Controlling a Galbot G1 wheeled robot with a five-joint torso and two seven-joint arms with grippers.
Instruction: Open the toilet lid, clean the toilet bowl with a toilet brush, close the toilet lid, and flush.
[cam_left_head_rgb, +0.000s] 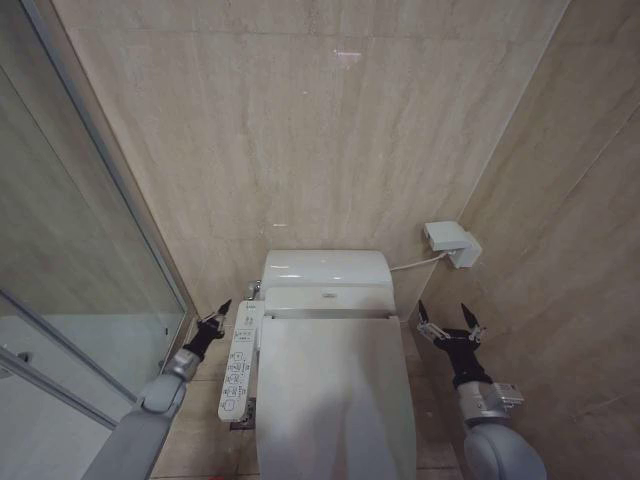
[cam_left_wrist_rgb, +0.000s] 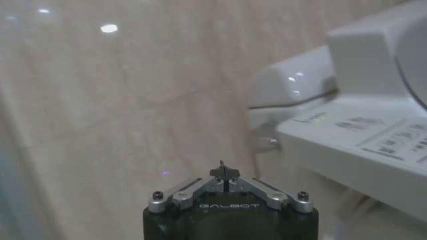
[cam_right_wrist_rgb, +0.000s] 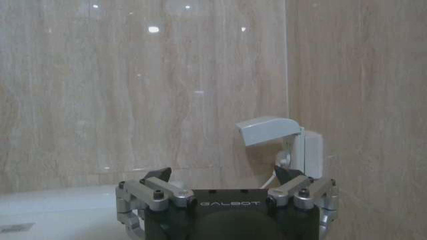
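Observation:
The glossy white toilet lid (cam_left_head_rgb: 335, 400) lies shut over the seat, so the toilet bowl is hidden beneath it. The toilet brush is out of view. My left gripper (cam_left_head_rgb: 215, 318) hovers left of the toilet, beside the top end of the long control panel (cam_left_head_rgb: 240, 360), with its fingers pressed together and nothing in them. In the left wrist view that gripper (cam_left_wrist_rgb: 223, 172) points at the tiled wall, with the panel (cam_left_wrist_rgb: 373, 145) beside it. My right gripper (cam_left_head_rgb: 450, 322) stands open on the toilet's right, level with the lid's hinge end. In the right wrist view the same gripper (cam_right_wrist_rgb: 223, 176) faces the wall.
A glass shower partition (cam_left_head_rgb: 90, 250) and a white shower tray (cam_left_head_rgb: 40, 400) close off the left. The toilet's back unit (cam_left_head_rgb: 325, 275) stands against the tiled wall. A white socket box (cam_left_head_rgb: 452, 243) with a cable (cam_right_wrist_rgb: 280, 137) hangs on the right wall, just ahead of the right gripper.

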